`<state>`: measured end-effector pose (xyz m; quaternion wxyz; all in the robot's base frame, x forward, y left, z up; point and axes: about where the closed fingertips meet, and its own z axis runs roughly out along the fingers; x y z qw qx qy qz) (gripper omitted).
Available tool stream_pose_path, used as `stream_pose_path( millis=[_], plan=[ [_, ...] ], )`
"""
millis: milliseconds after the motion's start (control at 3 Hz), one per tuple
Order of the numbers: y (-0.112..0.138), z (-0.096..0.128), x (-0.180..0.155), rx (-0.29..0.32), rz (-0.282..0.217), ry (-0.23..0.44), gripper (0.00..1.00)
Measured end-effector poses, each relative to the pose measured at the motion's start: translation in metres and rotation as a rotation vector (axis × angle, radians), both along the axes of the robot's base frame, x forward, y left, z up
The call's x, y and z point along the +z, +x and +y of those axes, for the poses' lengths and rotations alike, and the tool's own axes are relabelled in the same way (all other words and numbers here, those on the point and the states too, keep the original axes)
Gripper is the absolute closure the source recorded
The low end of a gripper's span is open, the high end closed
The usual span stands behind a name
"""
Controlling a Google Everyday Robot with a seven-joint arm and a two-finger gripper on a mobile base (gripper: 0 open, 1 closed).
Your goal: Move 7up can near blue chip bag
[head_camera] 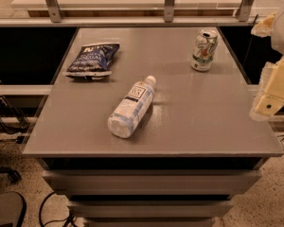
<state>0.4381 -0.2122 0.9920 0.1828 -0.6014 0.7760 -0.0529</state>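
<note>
**Soda can and chip bag on opposite sides of a grey table, robot gripper at the right edge**

A flat grey tabletop (208, 122) fills the middle of the view, seen from above and in front.

A small white-and-green aluminium 7up can (204, 50) with a silver top stands upright near the far right corner. A flat, crinkled dark blue chip bag (92, 59) with white lettering lies near the far left edge, well apart from the can.

Between them and closer to the viewer, a clear plastic water bottle (132, 107) with a white label lies on its side. Its cap points toward the far right and its base toward the front left. It touches neither the can nor the bag.

The robot's cream-coloured gripper (269, 103) shows at the right edge of the view, just outside the table's right side and nearer the viewer than the can. It touches nothing on the table. It is open, and nothing is seen in its hold.
</note>
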Motion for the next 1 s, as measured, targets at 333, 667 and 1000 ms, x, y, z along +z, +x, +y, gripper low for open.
stream_pose_path(
  millis=[333,667,1000],
  plan=[
    [0.006,0.001,0.001,0.005,-0.012,0.009,0.00],
    [0.027,0.004,-0.002,0.027,-0.015,0.027,0.00],
    [0.056,0.010,-0.011,0.058,-0.003,0.041,0.00]
  ],
)
